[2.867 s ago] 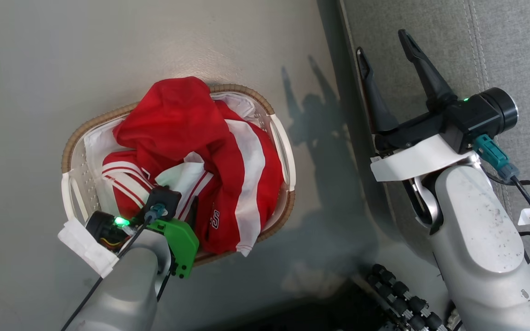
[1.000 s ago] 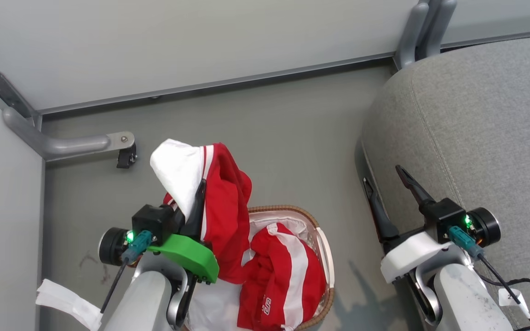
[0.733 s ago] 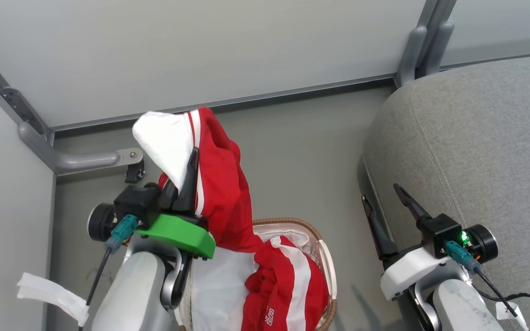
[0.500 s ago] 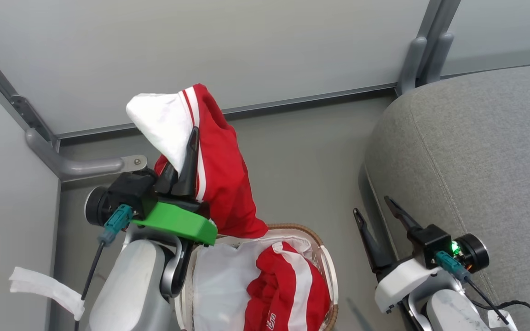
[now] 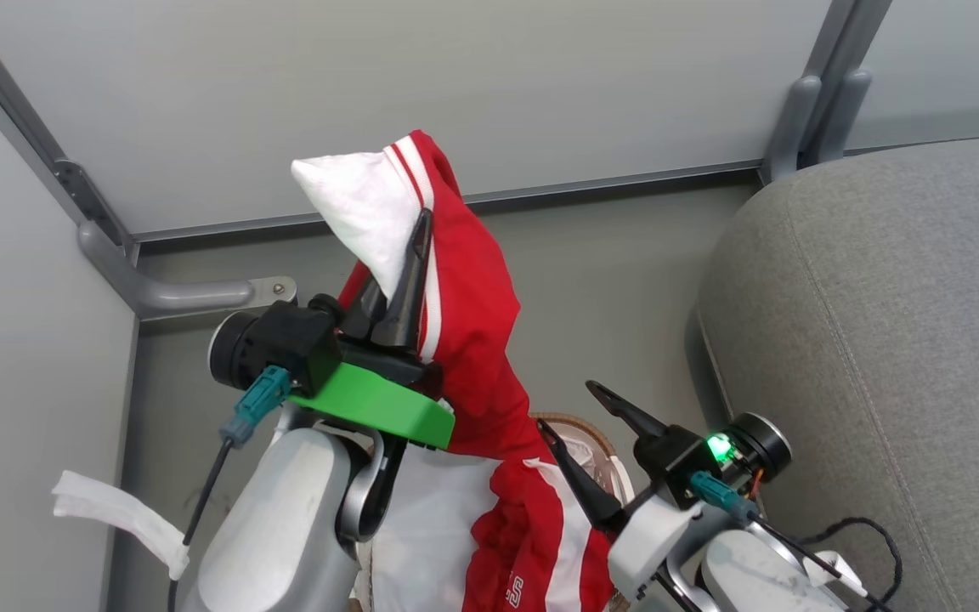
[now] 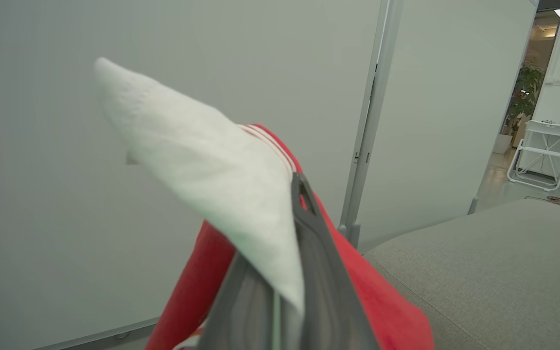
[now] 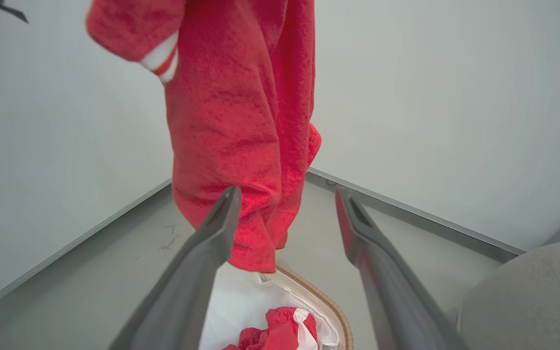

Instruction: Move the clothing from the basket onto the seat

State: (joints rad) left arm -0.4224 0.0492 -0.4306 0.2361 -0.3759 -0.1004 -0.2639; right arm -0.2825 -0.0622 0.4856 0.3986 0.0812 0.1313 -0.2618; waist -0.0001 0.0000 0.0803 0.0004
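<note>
My left gripper (image 5: 409, 246) is shut on a red garment (image 5: 472, 340) with a white panel and thin white trim, held high above the basket. The cloth hangs free down to the basket's brown rim (image 5: 581, 423). The left wrist view shows the white panel (image 6: 202, 165) draped over the gripper (image 6: 295, 187). More red clothing with white stripes (image 5: 532, 544) lies inside the basket (image 7: 319, 297). My right gripper (image 5: 566, 406) is open beside the hanging cloth. In the right wrist view the garment (image 7: 241, 121) hangs just beyond its open fingers (image 7: 221, 218). The grey seat (image 5: 880, 340) is on the right.
Pale grey partition walls close off the back and left, with a metal foot bracket (image 5: 192, 293) and a post (image 5: 821, 110) on the grey floor. A white folding chair (image 6: 542, 150) stands far off. A black cable (image 5: 855, 535) trails by my right arm.
The left gripper has lifted the garment higher and a little right, clear of the basket. The right gripper has swung left, from the seat's edge to beside the hanging cloth. The camera has also shifted.
</note>
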